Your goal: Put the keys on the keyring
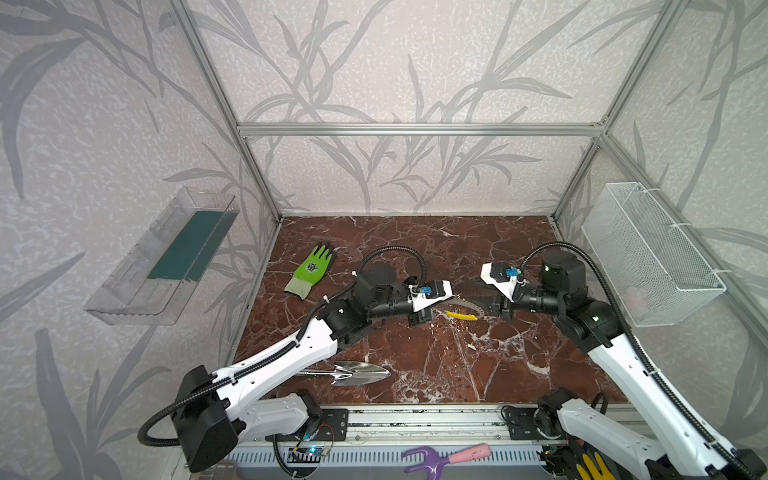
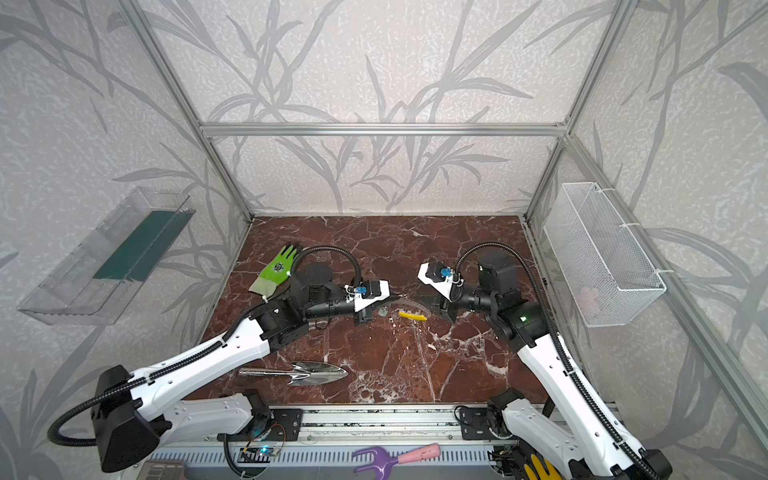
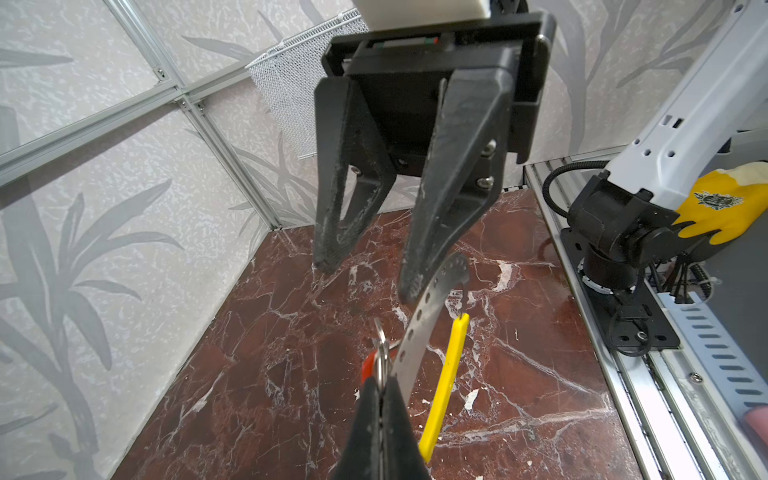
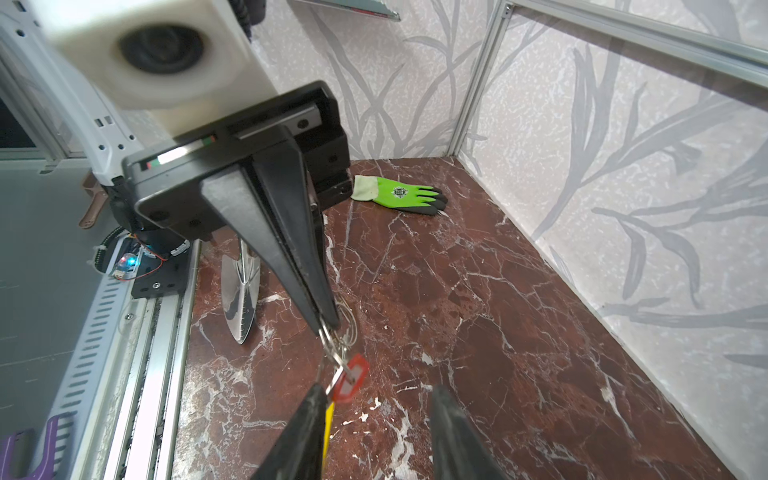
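Keyring (image 3: 430,307), left wrist view: the grey holed band rises above the counter (image 3: 270,395), from the left tool (image 3: 380,395) up to just beside one finger of the right tool (image 3: 368,278). Its yellow segment (image 3: 446,374) hangs alongside.
Left tool: pressed together on the band's lower end. The small ring of the red-tag key (image 3: 368,368) sits right at the pinch, and I cannot tell whether it is clamped too.
Right tool: spread, with nothing between its fingers. One fingertip (image 3: 409,291) touches or nearly touches the band.
Right wrist view: the left tool (image 4: 328,324) narrows to a shut point with the red-tag key (image 4: 351,376) dangling below. The right tool (image 4: 377,390) stands wide, the yellow segment beside one finger. The trowel (image 4: 241,291) and glove (image 4: 399,195) lie well apart.
Top views: the keyring (image 1: 469,304) (image 2: 415,303) spans between both tools mid-counter. A small pale thing (image 2: 382,311), perhaps the second key, lies by the left tool.
Risk, slip: probably one pinch alone carries the ring, so a nudge from the right fingertip could swing or drop it.
Risk, key loss: the key might slide off if the band tips toward an open end. I cannot tell whether the loop is closed.
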You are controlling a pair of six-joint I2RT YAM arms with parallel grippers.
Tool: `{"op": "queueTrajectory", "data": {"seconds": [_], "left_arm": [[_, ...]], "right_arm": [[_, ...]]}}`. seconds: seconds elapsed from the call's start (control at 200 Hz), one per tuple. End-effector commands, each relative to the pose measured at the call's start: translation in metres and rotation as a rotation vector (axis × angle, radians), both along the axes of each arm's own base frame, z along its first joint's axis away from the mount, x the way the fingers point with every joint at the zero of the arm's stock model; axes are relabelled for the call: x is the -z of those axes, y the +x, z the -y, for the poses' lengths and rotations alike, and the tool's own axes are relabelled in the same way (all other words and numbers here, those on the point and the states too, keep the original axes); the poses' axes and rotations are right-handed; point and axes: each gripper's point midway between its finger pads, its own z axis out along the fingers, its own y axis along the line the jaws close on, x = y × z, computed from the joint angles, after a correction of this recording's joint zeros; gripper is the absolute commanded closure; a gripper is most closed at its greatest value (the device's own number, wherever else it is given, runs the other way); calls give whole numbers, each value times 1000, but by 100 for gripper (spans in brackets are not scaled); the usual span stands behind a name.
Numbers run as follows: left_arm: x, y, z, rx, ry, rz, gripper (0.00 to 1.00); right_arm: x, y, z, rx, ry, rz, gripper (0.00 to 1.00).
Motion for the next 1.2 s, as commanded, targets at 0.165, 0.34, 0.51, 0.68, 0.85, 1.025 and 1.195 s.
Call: {"op": "queueTrajectory", "data": {"seconds": [0.165,0.34,0.51,0.68,0.85,1.025,1.195], "left_arm": [[-12,-9,-1,56,-8,42,100],[-12,-10,1,73,3,46,100],[-12,-10,3,81,16,55,100],[-10,-9,3,85,37,60,100],[-11,-9,3,85,43,70,100],[-11,-9,2,86,48,81,100],[-8,-8,2,83,63,84,100]], "right_arm": [[1,-17,-10,-144,18,5,62],[6,-21,-13,-190,-10,-11,67],[12,-24,-16,-222,-53,-7,71],[13,-24,-20,-244,-79,9,75],[20,-24,-23,-260,-115,18,80],[23,-25,-25,-278,-143,33,91],[23,-24,-25,-274,-159,55,100]]}}
